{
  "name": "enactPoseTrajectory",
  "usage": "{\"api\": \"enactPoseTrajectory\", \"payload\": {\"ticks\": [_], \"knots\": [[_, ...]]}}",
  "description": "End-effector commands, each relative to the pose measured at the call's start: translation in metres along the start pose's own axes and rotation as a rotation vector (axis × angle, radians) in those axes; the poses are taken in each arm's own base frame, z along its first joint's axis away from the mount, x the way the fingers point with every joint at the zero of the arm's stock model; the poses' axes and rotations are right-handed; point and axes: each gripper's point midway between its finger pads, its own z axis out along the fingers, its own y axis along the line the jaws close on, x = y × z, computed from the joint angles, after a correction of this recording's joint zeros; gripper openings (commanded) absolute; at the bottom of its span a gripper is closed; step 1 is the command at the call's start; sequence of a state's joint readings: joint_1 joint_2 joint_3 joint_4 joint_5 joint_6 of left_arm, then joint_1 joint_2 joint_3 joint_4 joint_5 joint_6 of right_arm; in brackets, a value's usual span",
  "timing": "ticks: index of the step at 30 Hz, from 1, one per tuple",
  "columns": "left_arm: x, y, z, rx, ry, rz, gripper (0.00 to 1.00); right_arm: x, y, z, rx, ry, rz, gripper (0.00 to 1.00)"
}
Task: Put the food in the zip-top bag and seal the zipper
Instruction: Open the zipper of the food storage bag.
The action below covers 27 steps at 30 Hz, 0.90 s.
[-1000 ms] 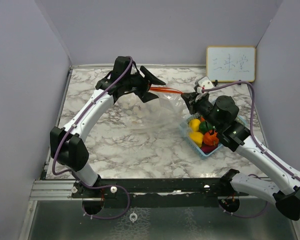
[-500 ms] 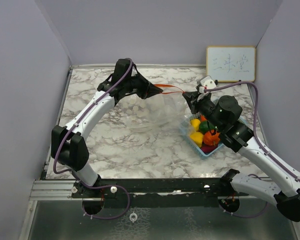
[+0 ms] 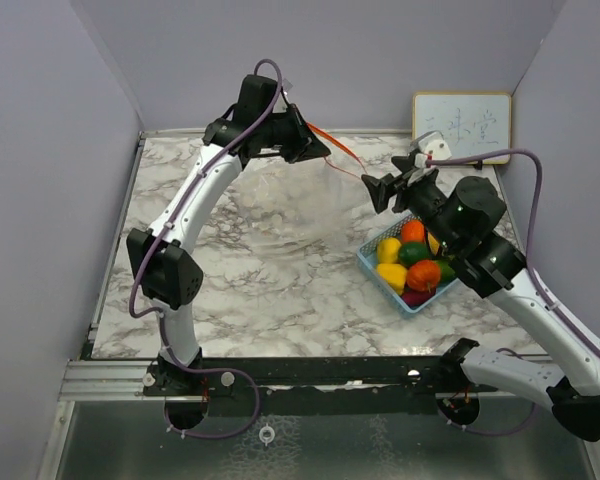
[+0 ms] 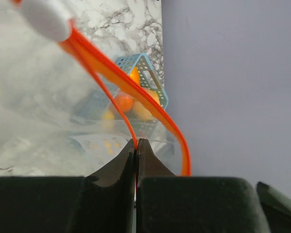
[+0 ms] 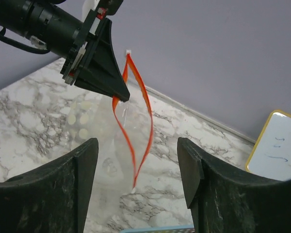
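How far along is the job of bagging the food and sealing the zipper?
Done: nothing bagged; the glossy toy fruits and vegetables sit in the light blue square basket. In hand: the left gripper pinches the orange zipper edge of the clear zip-top bag; the right gripper is open. Left: loading, sealing.

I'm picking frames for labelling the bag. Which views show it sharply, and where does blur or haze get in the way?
Top external: evenly lit, but the clear bag nearly vanishes against the marble. Left wrist: the white slider is blurred, and the basket looks hazy through the plastic. Right wrist: the orange zipper is crisp.
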<state>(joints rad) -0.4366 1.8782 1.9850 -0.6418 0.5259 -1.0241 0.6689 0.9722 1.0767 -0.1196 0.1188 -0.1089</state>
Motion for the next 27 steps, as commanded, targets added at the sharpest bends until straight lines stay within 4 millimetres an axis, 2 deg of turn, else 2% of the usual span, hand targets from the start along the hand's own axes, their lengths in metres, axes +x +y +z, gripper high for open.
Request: {"api": "enactPoseTrajectory", "payload": {"ticks": [1, 4, 7, 9, 10, 12, 16, 20, 24, 27], "knots": [[0.005, -0.005, -0.032, -0.030, 0.021, 0.327, 0.00, -0.035, 0.000, 0.003, -0.007, 0.001, 0.048, 0.67], [0.012, -0.014, -0.045, 0.025, 0.016, 0.473, 0.00, -0.046, -0.004, 0.010, 0.015, 0.011, 0.081, 0.69], [0.018, -0.014, -0.058, 0.042, -0.011, 0.573, 0.00, -0.044, 0.003, 0.021, -0.018, 0.054, 0.077, 0.69], [0.020, -0.009, -0.059, 0.037, -0.017, 0.612, 0.00, -0.036, 0.014, 0.030, -0.072, 0.089, 0.075, 0.69], [0.022, -0.014, -0.068, 0.044, -0.036, 0.637, 0.00, -0.032, 0.021, 0.033, -0.104, 0.106, 0.081, 0.69], [0.022, -0.015, -0.072, 0.038, -0.055, 0.658, 0.00, -0.021, 0.035, 0.040, -0.166, 0.144, 0.103, 0.69], [0.019, -0.015, -0.073, 0.027, -0.077, 0.665, 0.00, -0.010, 0.063, 0.046, -0.302, 0.183, 0.150, 0.69], [0.020, -0.019, -0.071, 0.041, -0.078, 0.669, 0.00, 0.004, 0.077, 0.048, -0.364, 0.222, 0.184, 0.69], [0.022, -0.020, -0.069, 0.049, -0.070, 0.670, 0.00, 0.012, 0.078, 0.052, -0.353, 0.239, 0.199, 0.67], [0.027, -0.024, -0.069, 0.066, -0.059, 0.680, 0.00, 0.025, 0.065, 0.059, -0.259, 0.265, 0.203, 0.62]]}}
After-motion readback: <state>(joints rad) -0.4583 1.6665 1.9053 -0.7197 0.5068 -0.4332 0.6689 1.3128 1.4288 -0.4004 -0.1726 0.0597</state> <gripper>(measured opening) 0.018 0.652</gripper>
